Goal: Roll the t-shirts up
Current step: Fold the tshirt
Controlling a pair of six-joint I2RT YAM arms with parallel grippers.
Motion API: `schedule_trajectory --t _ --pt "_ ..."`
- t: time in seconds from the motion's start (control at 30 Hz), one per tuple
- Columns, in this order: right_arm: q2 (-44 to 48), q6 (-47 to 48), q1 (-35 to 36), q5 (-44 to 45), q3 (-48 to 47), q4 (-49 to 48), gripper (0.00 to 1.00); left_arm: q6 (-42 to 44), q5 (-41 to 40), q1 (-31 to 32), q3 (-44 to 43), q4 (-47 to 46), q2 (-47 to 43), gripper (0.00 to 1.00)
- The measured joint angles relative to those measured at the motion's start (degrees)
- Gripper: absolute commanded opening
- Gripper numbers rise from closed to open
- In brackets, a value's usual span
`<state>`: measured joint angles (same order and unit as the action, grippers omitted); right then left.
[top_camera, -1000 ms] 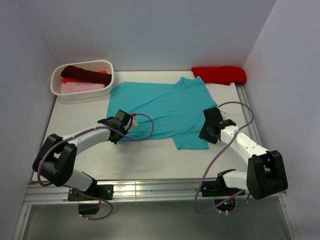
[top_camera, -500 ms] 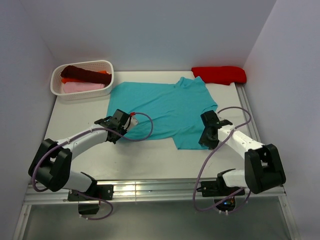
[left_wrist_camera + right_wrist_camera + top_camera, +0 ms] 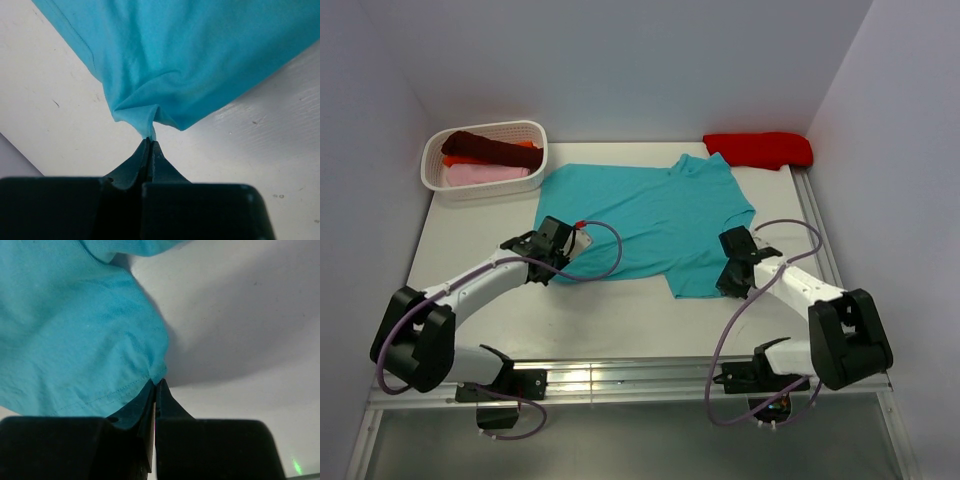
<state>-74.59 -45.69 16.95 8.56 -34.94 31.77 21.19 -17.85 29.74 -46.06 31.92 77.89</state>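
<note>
White desk (image 3: 620, 310), pale walls on three sides. A teal t-shirt (image 3: 650, 215) lies spread flat between the two hands. The left hand (image 3: 150, 144) is pressed together on a puckered corner of it, with the cloth fanning out ahead of the tips. The right hand (image 3: 156, 384) is likewise clamped, nipping the stitched hem edge — the rest of the shirt lies ahead and to its left. Far beyond the left hand is a white basket (image 3: 432, 172) holding a maroon t-shirt (image 3: 485, 148), a pink t-shirt (image 3: 480, 175) and an orange t-shirt (image 3: 453, 160). Far beyond the right hand — a red t-shirt (image 3: 758, 148) by the back wall.
</note>
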Motion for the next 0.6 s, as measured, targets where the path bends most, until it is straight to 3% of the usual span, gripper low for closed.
schedule_trajectory --t 0.23,0.37,0.6 --pt "16.0 -2.1 0.4 0.1 4.1 3.8 0.00 0.7 1.5 -1.6 0.0 0.3 -2.0 0.00" --pt "26.5 -3.0 0.4 0.3 2.4 7.3 0.00 1.0 2.1 -2.8 0.1 0.3 -2.4 0.00" --pt "36.1 -3.9 0.5 0.3 -1.9 14.5 0.00 2.3 3.2 -4.3 2.7 0.4 -4.5 0.00"
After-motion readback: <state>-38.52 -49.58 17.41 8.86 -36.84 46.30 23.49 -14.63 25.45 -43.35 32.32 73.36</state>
